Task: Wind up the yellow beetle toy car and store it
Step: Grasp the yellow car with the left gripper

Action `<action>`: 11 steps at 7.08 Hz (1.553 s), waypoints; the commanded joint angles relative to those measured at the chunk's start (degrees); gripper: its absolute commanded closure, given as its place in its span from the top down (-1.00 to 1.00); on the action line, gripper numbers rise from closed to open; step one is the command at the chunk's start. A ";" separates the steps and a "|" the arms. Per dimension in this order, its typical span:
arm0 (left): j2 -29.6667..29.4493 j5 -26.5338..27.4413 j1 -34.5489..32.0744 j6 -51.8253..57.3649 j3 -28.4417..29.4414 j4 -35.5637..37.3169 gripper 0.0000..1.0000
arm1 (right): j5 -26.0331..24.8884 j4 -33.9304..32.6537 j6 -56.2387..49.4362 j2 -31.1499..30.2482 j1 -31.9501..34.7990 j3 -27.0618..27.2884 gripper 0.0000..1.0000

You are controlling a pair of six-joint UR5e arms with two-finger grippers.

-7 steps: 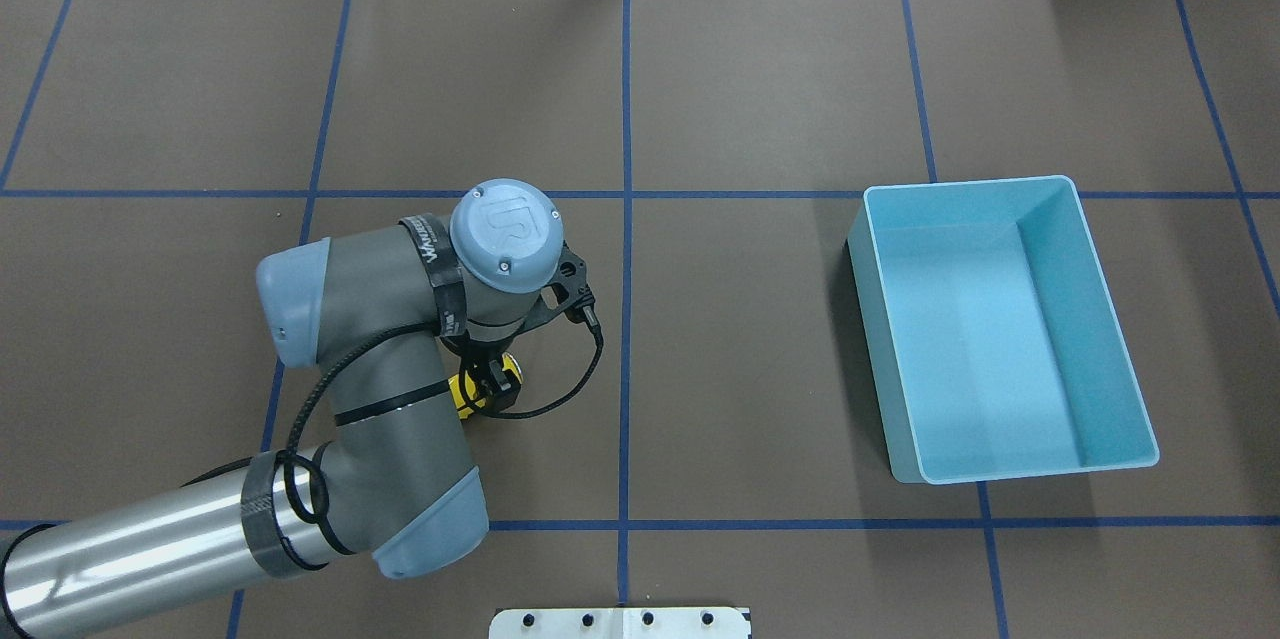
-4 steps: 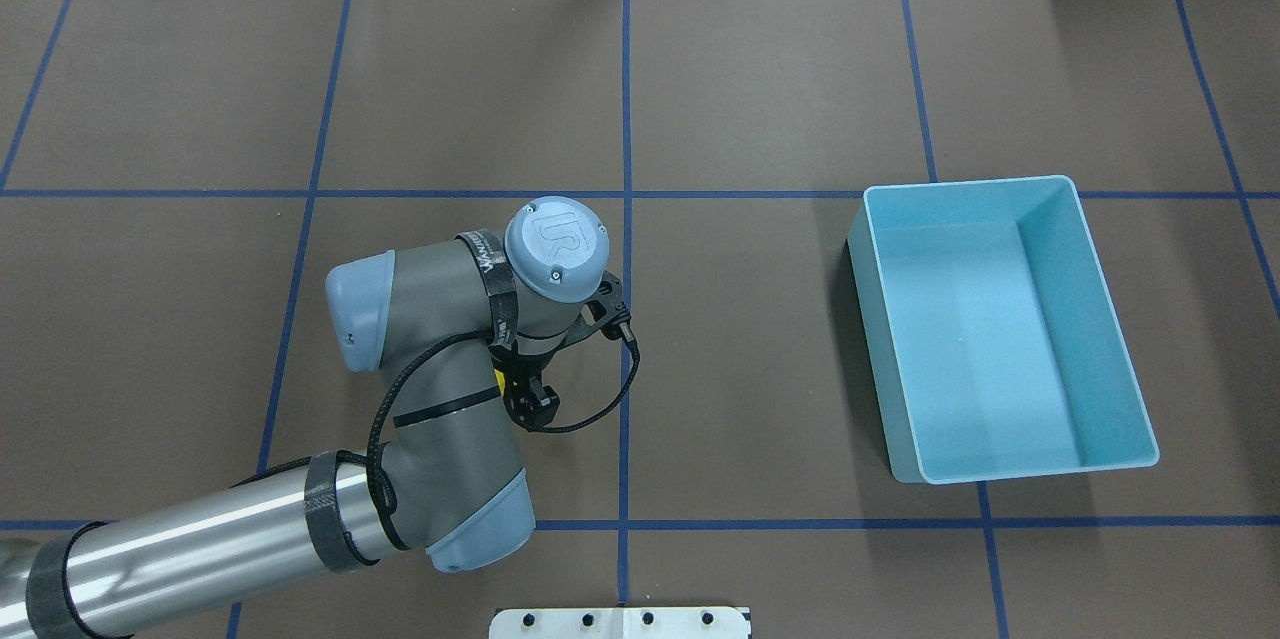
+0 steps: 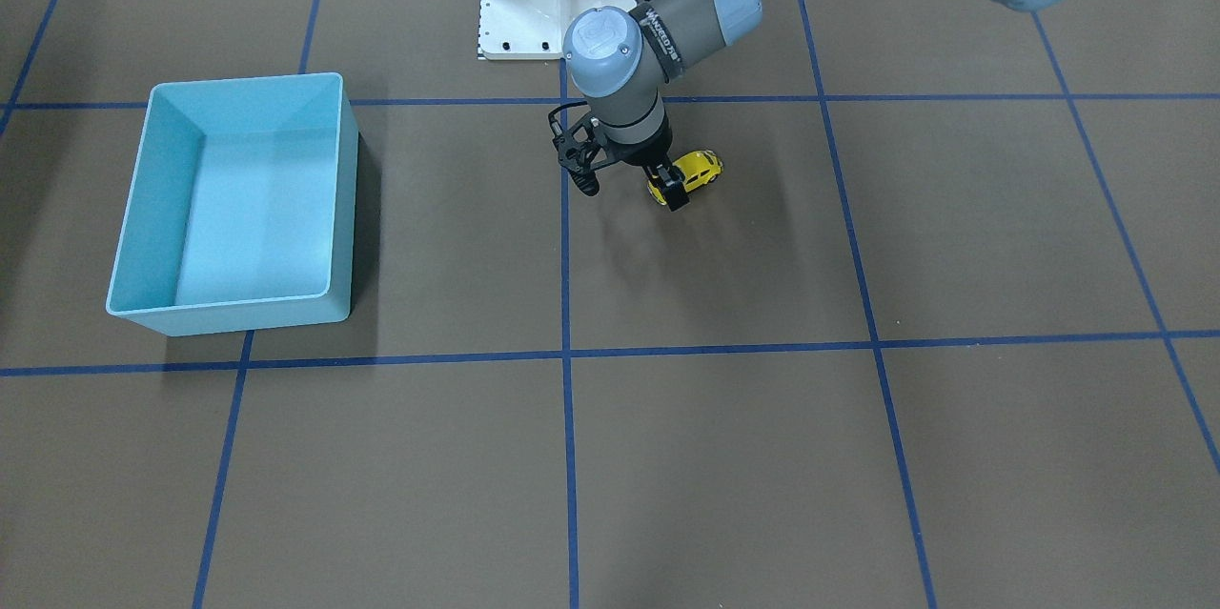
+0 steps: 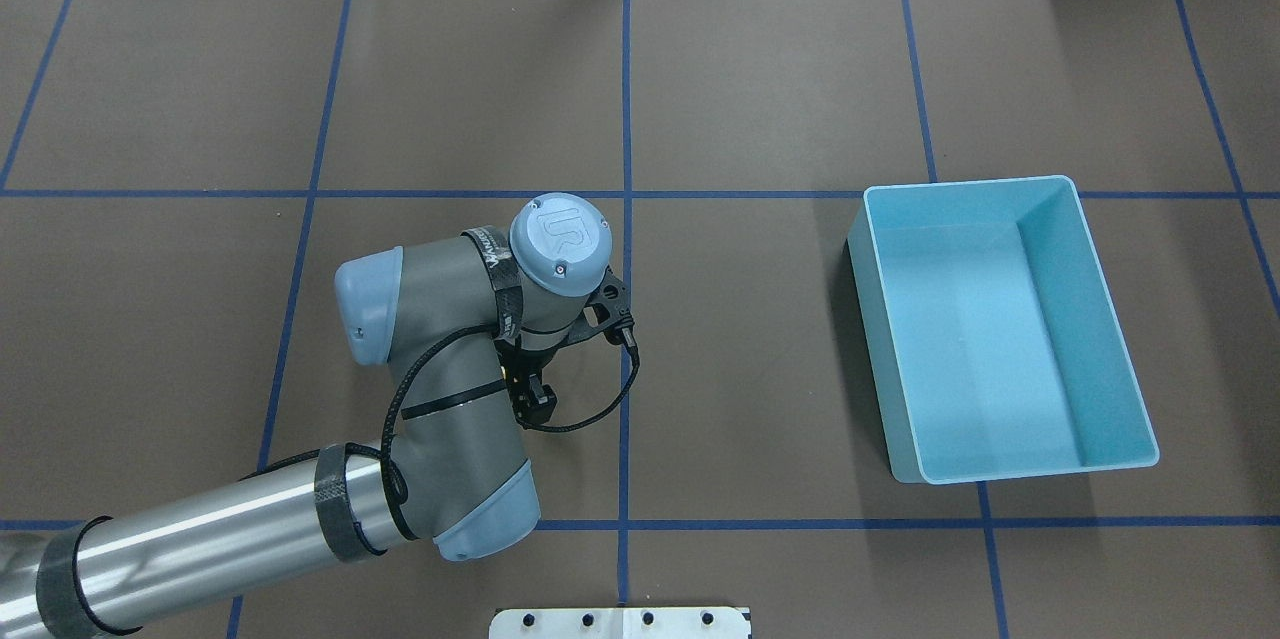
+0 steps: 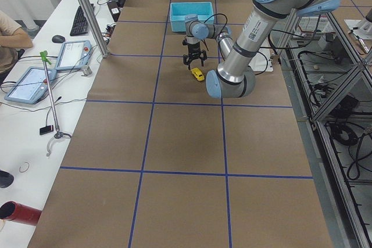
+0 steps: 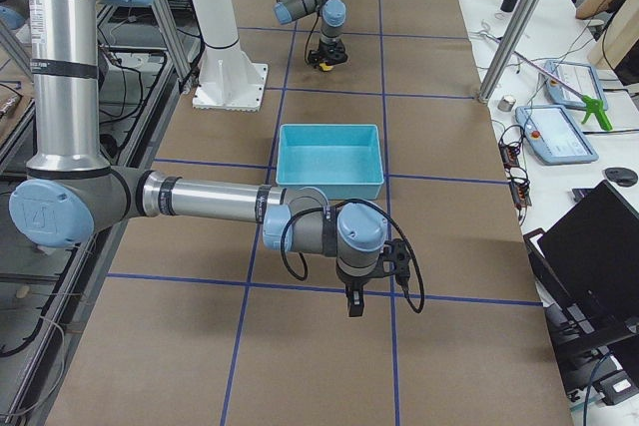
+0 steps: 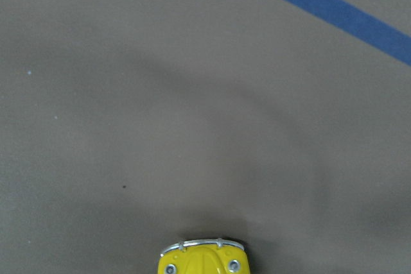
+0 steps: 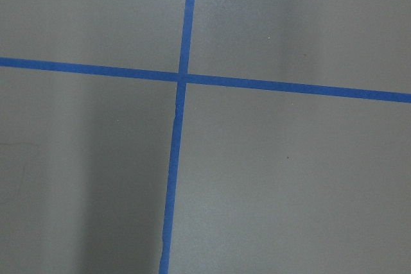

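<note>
Slip risk is greatest right at the left gripper (image 3: 670, 186). Its fingers are still open and only starting to close by the yellow beetle toy car (image 3: 699, 171). The car is on the table (image 3: 762, 447), well apart from the light-blue bin (image 3: 246, 78), on the side of it towards the robot's left.

If the wheels are not pressed flat while being dragged, the spring may not be wound. If too much downforce is applied, the glossy shell could be squeezed out of the grip.

Further out, the bin's rim must be cleared. If the car is let go too early or too high, it could be sent rolling off by a wound spring.

Beyond the bin, on the side away from the car, the right gripper (image 6: 351, 306) hangs over the table. Whether its fingers are apart can't be told.
</note>
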 commanded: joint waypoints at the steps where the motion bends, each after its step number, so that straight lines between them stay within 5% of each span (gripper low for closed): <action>1: 0.43 -0.33 -1.12 0.22 0.03 -0.03 0.92 | 0.01 0.00 -0.09 -0.06 0.00 0.00 1.00; 8: 1.83 -3.93 -1.83 -0.31 0.99 -2.05 0.69 | -0.08 0.09 -0.09 -0.06 0.00 0.09 1.00; 9: 1.75 -4.80 -1.83 -0.40 1.17 -2.23 0.52 | -0.08 0.09 -0.09 -0.06 0.00 0.09 1.00; 11: 1.66 -5.86 -1.57 -5.02 1.17 -3.46 -0.29 | -0.08 0.09 -0.09 -0.06 0.00 -0.09 1.00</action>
